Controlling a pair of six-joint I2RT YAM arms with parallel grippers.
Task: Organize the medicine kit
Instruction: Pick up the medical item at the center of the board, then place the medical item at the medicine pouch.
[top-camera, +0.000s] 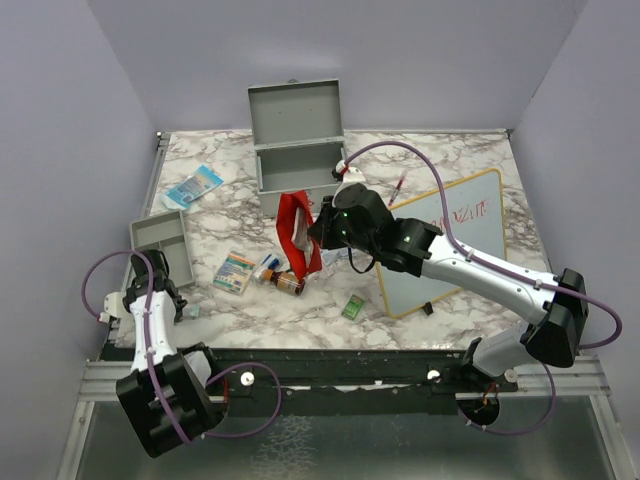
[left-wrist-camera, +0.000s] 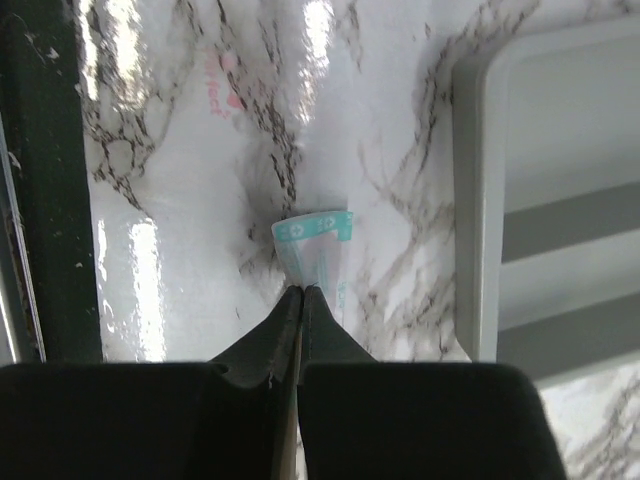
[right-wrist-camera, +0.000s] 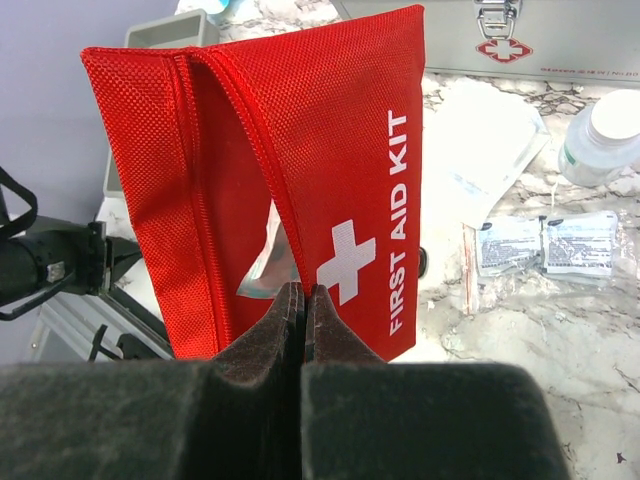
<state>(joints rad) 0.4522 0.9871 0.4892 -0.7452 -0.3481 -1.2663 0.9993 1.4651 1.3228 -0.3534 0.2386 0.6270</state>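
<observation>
My right gripper (right-wrist-camera: 303, 292) is clamped on the lower edge of a red woven-fabric first-aid pouch (right-wrist-camera: 300, 150), whose zip gapes open above the pinch. The pouch looks soft and light, and I expect it to fold wherever I press it. The grey metal rectangular medicine kit (top-camera: 298, 165) sits just beyond those fingertips, its lid tipped back and standing open and its front latch (right-wrist-camera: 497, 18) facing me. I judge the box to be rigid and the heaviest thing here, with walls smooth enough to slip out of a two-finger pinch. The thin front rim looks like the best place to take hold; the lid edge would also do, though the hinge would let the lid swing. My left gripper (left-wrist-camera: 302, 292) has its fingers together on the near edge of a thin teal-and-white paper sachet (left-wrist-camera: 318, 240), which lies flat on the marble-patterned table (left-wrist-camera: 200, 150). A shallow grey divided tray (left-wrist-camera: 480, 200) lies to this gripper's right.
</observation>
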